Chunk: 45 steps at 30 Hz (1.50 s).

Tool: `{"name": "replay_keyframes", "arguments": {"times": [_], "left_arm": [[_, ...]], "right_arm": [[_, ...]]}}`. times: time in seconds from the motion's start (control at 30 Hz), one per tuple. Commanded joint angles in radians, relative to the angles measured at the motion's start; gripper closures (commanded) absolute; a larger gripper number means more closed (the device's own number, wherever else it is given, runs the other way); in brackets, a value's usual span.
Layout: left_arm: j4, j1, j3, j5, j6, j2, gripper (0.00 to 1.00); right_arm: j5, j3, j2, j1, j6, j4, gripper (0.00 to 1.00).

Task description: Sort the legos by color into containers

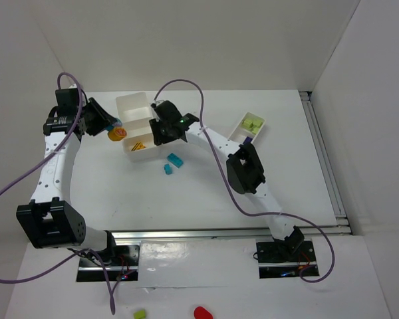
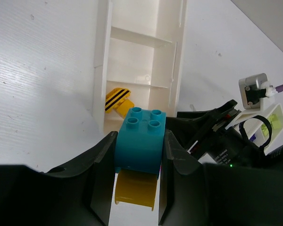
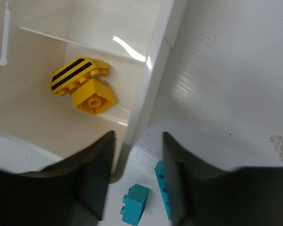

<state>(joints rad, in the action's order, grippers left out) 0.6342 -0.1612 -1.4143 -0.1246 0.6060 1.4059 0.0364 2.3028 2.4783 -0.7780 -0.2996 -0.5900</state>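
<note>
My left gripper [image 1: 112, 126] is shut on a cyan lego [image 2: 141, 141], held just left of the long divided tray [image 1: 134, 106]. A yellow-orange piece [image 2: 134, 188] shows right under that brick; I cannot tell if they are joined. Two yellow legos, one black-striped [image 3: 78, 75] and one plain [image 3: 93, 96], lie in the tray's near compartment. My right gripper [image 3: 138, 141] is open and empty, its jaws either side of the tray's right wall [image 3: 151, 80]. Two cyan legos [image 1: 176, 159] [image 1: 167, 169] lie on the table just below it. The small box [image 1: 243, 133] holds lime legos [image 1: 253, 123].
White walls enclose the table at the back and sides. The right arm's elbow [image 1: 245, 169] hangs over the table just in front of the small box. A lime bit [image 1: 140, 314] and a red bit [image 1: 203, 312] lie outside, in front of the arm bases.
</note>
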Motion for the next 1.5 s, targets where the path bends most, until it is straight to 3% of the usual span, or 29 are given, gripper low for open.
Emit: {"name": "replay_keyframes", "arguments": {"times": [0.0,0.17,0.47,0.53,0.57,0.6,0.7,0.83,0.93,1.1,1.17,1.27,1.47], "left_arm": [[-0.033,-0.004,-0.034,-0.015,-0.002,-0.015,1.00],[-0.042,-0.004,-0.034,-0.036,-0.011,-0.005,1.00],[-0.071,0.019,-0.034,-0.095,0.020,0.014,1.00],[-0.080,0.043,-0.034,-0.104,0.029,0.024,1.00],[-0.093,0.043,-0.034,-0.104,0.029,0.033,1.00],[-0.093,0.057,-0.034,-0.113,0.041,0.033,1.00],[-0.102,0.084,-0.052,-0.127,0.052,0.062,1.00],[-0.131,0.118,-0.101,-0.205,0.043,0.128,1.00],[-0.171,0.118,-0.136,-0.320,0.034,0.171,1.00],[-0.273,0.118,-0.143,-0.538,0.012,0.228,1.00],[-0.423,0.118,-0.100,-0.651,0.073,0.216,1.00],[-0.636,0.118,-0.025,-0.784,0.167,0.215,1.00],[-0.878,0.118,0.046,-0.917,0.293,0.215,1.00]], "right_arm": [[-0.052,0.027,-0.010,-0.004,-0.007,-0.005,0.58],[-0.127,0.017,-0.030,0.031,-0.007,-0.065,0.71],[-0.244,-0.103,-0.117,0.197,0.048,-0.076,0.72],[-0.218,-0.094,-0.117,0.216,0.059,-0.088,0.64],[-0.217,-0.082,-0.128,0.229,0.068,-0.088,0.56],[-0.208,-0.072,-0.128,0.229,0.068,-0.088,0.38],[-0.187,-0.072,-0.174,0.229,0.079,-0.088,0.21],[-0.167,-0.121,-0.313,0.211,0.068,-0.059,0.17],[-0.078,-0.287,-0.471,0.200,0.094,0.074,0.17],[0.403,-0.512,-0.620,0.233,0.080,0.318,0.14],[0.600,-0.525,-0.631,0.256,0.032,0.367,0.12],[0.773,-0.516,-0.590,0.256,-0.031,0.427,0.09],[0.850,-0.471,-0.523,0.247,-0.108,0.516,0.06]]}}
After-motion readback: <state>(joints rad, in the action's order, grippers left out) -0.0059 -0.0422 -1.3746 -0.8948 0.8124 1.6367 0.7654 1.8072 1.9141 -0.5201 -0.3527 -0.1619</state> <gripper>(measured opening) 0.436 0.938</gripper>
